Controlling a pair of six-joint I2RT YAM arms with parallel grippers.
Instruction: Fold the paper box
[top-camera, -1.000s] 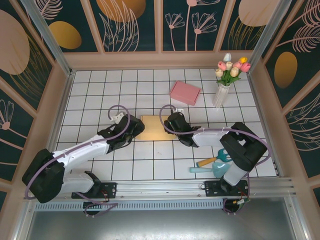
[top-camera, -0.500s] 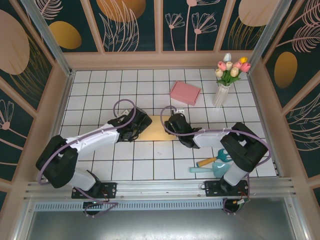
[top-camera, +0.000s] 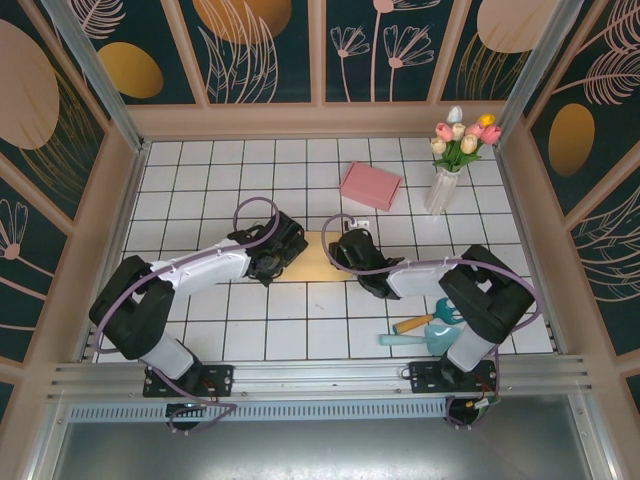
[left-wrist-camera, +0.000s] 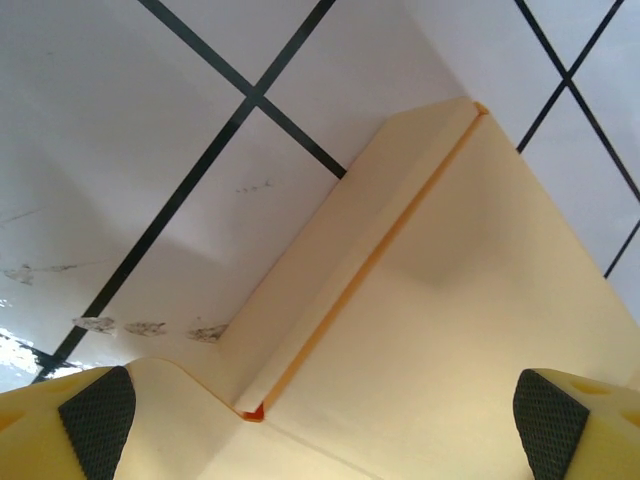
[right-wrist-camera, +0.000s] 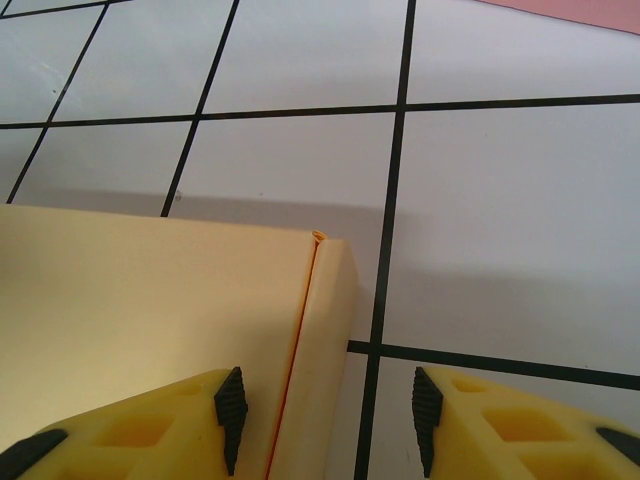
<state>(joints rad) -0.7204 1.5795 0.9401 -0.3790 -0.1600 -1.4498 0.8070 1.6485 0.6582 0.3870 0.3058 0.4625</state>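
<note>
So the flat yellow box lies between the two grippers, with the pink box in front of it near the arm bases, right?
No: the pink box lies behind the yellow box, on its far side; the top external view shows it.

A flat pink paper box is lying beside a pale vase of tulips on the white-tiled bench

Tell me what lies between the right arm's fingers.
In the right wrist view, the folded side flap of the paper box lies between the right fingers, with a strip of bare tiled table beside it.
</note>
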